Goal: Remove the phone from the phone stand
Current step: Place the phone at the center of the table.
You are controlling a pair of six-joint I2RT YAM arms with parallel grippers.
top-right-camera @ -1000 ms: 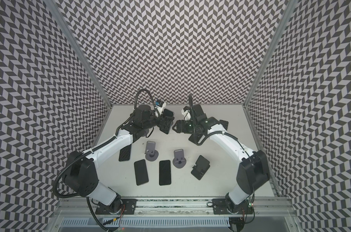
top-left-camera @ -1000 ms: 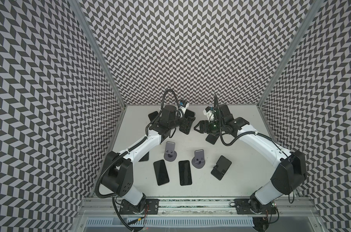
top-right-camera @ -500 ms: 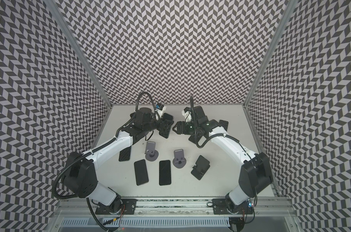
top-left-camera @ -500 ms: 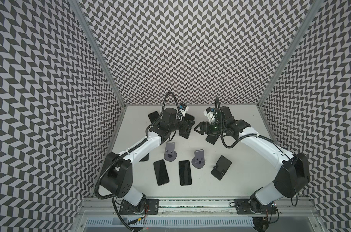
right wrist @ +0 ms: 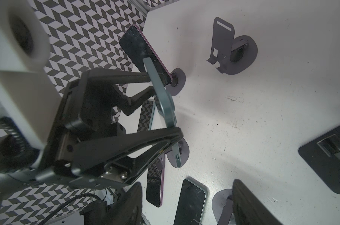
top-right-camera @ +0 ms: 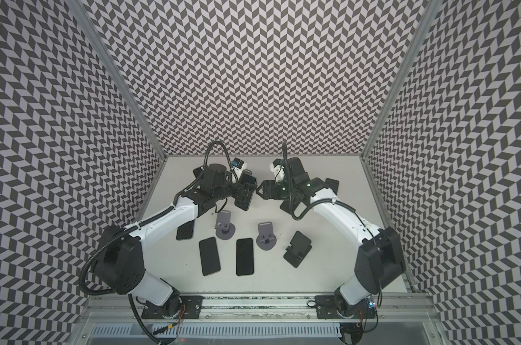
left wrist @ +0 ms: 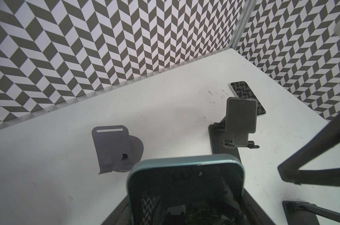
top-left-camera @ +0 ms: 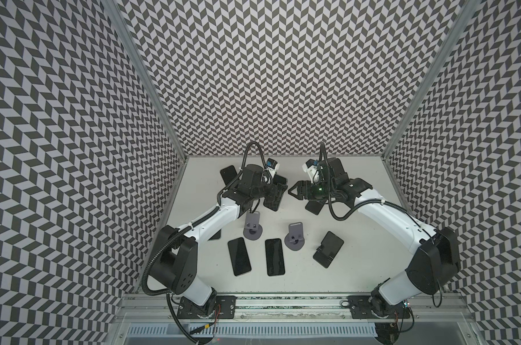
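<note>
phone [left wrist: 186, 181]: teal, lifted, near middle of table [top-left-camera: 357, 268] back edge
left gripper [right wrist: 163, 103]: clamped on phone's long edges
black stand [top-left-camera: 271, 204]: under right gripper; clear of phone
right gripper [top-left-camera: 291, 191]: fingers apart, empty, just beside left gripper
toward front edge: grey stands [top-left-camera: 252, 230] [top-left-camera: 295, 239], flat phones [top-left-camera: 239, 260] [top-left-camera: 274, 260]

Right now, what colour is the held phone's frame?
Teal; the phone shows best in the right wrist view.

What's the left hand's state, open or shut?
Shut on the teal phone. In the right wrist view the left hand has a finger pressed against each side of the phone, with no gap showing.
</note>
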